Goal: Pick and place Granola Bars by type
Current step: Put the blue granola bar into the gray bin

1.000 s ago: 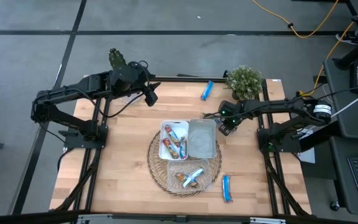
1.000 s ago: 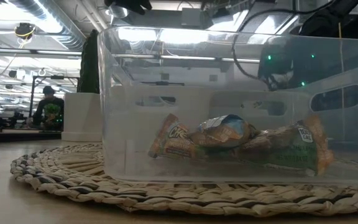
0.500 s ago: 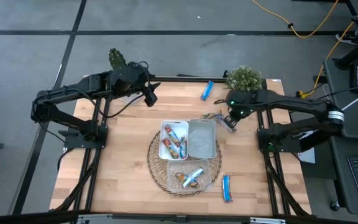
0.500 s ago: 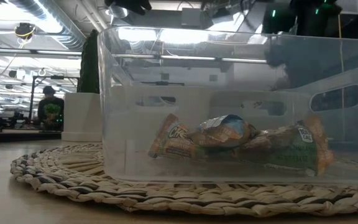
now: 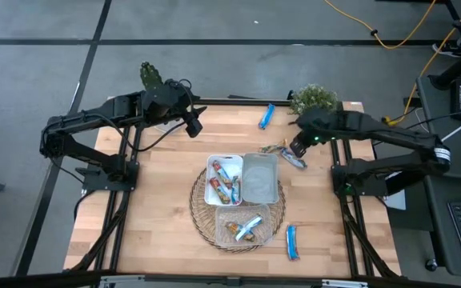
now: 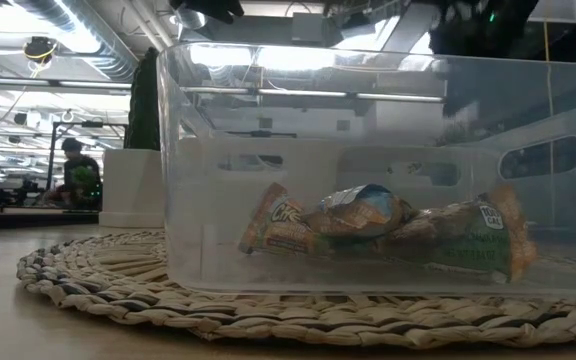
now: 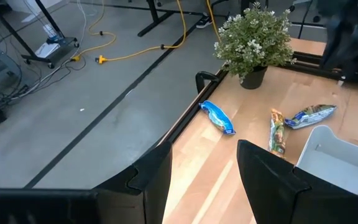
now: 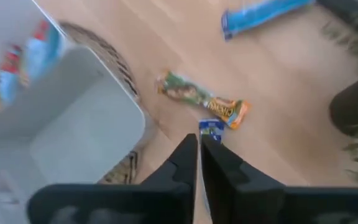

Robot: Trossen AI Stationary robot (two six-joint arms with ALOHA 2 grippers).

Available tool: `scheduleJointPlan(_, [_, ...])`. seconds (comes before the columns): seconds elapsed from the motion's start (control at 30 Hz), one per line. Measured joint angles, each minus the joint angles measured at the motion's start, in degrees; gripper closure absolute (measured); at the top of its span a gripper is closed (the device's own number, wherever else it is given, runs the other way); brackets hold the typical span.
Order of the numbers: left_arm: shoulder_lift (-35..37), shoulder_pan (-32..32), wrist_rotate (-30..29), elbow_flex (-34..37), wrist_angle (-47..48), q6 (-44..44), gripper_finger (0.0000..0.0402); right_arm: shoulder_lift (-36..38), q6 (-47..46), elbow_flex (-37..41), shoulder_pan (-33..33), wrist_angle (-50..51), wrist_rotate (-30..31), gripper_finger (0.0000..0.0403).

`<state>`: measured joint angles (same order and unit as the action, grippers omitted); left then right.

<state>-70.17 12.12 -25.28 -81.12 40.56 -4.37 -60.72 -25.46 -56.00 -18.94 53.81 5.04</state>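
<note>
Meanwhile right gripper [image 8: 199, 144] rises empty above a shiny blue-wrapped granola bar [image 8: 211, 129].

Even, bright overhead light on the pale wooden table [image 5: 158, 208], soft faint shadows, ceiling lamps [image 6: 38, 48] glaring through the clear bin [image 6: 183, 180] in the low view, right wrist view motion-blurred throughout, left wrist view sharp, its near fingers dark.
</note>
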Motion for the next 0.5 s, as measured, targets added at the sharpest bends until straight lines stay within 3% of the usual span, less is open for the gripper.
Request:
scheduleJointPlan(0.17, [0.00,0.00,1.25,0.00,-0.02,0.16,0.0229,-4.14,-0.17,6.88,-0.51,-6.25,-0.16,0.0322])
scheduleJointPlan(0.5, [0.00,-0.02,2.47,-0.02,0.01,0.18,0.0229,-13.21,-2.30,14.86,-1.55,-16.60,-0.64,0.0114])
